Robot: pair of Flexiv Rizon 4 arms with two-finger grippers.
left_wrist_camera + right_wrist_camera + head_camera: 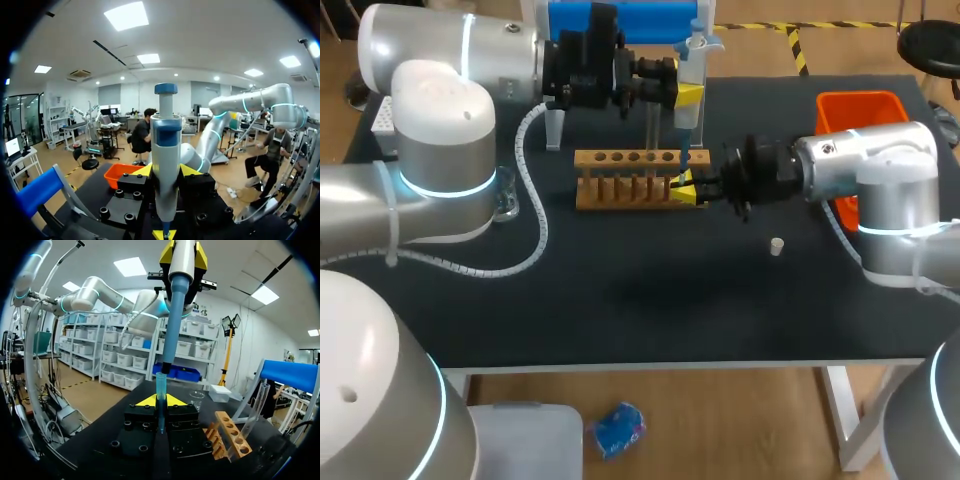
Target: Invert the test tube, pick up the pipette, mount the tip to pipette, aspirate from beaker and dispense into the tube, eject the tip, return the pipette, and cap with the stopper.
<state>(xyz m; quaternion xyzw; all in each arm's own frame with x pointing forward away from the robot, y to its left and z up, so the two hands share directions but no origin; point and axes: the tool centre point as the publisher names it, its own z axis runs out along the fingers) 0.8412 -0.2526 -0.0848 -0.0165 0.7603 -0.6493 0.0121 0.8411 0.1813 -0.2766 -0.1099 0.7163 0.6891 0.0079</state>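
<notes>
Head view, clock bearings taken from the wooden rack point(635, 180): bare bench point(620, 300) runs wide from 5 to 7 o'clock, the broadest way in, with only a small stopper point(776, 246) lying at 4 o'clock. The left arm point(590, 65) bars 12 o'clock, its jaws clamped on the upright pipette point(692, 60), whose tip point(682, 150) drops to the rack's right end. The right arm point(820, 170) fills 3 o'clock, its jaws gripping the pipette tip point(160, 390) there. A coiled cable point(535, 210) loops across 9 o'clock. An orange bin point(860, 105) stands at 2 o'clock.
</notes>
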